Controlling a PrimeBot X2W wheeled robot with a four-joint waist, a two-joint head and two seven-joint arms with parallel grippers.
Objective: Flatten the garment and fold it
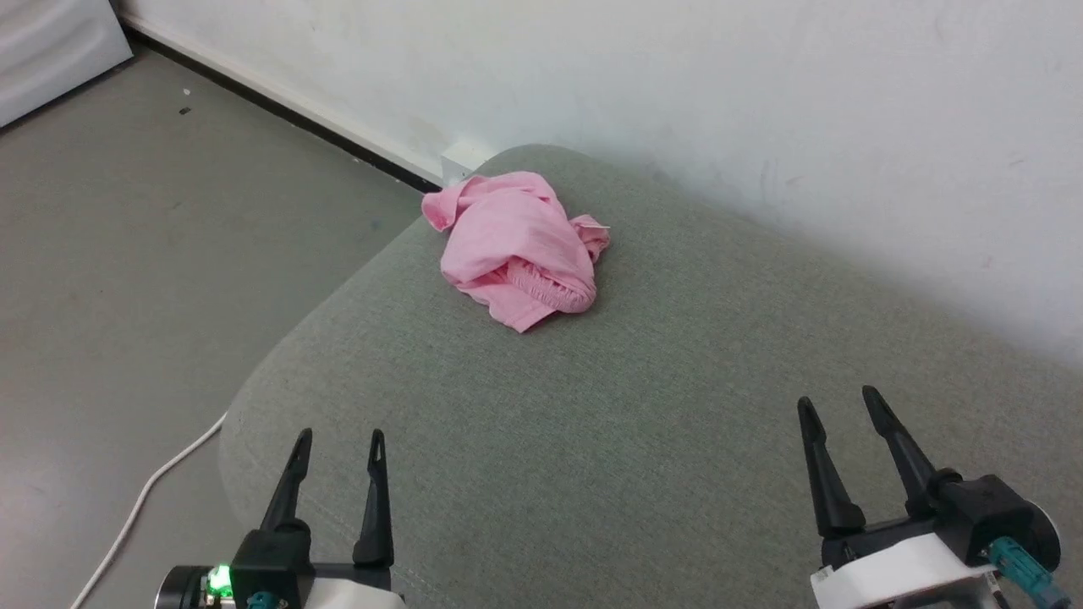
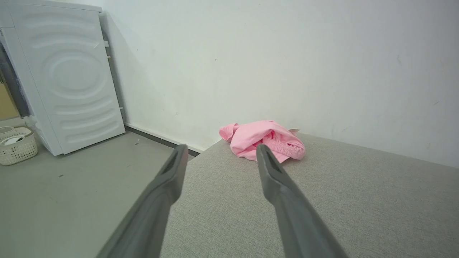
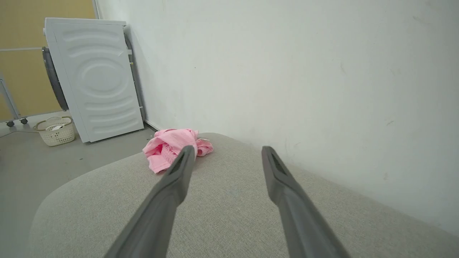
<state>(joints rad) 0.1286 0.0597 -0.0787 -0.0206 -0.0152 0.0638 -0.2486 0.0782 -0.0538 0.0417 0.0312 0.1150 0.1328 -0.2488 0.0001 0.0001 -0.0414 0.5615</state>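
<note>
White wall (image 1: 761, 101) and grey floor (image 1: 127, 254) meet behind the grey couch (image 1: 634, 381) in front of you, and a white appliance (image 2: 71, 79) stands against that wall off to your left. You have the garment (image 1: 518, 245) lying crumpled on the couch's far left corner, close to the wall and well apart from both grippers. As a heap it runs slightly longer from the far left toward the near right, with its gathered waistband turned toward you and one flat flap pointing at the near edge. Beside the appliance sits a pale basket (image 2: 16, 145) with something white in it; you cannot tell what. Your left gripper (image 1: 340, 433) and right gripper (image 1: 837, 396) hover over the near couch, fingers spread, holding nothing. A white cable (image 1: 144, 499) trails on the floor.
</note>
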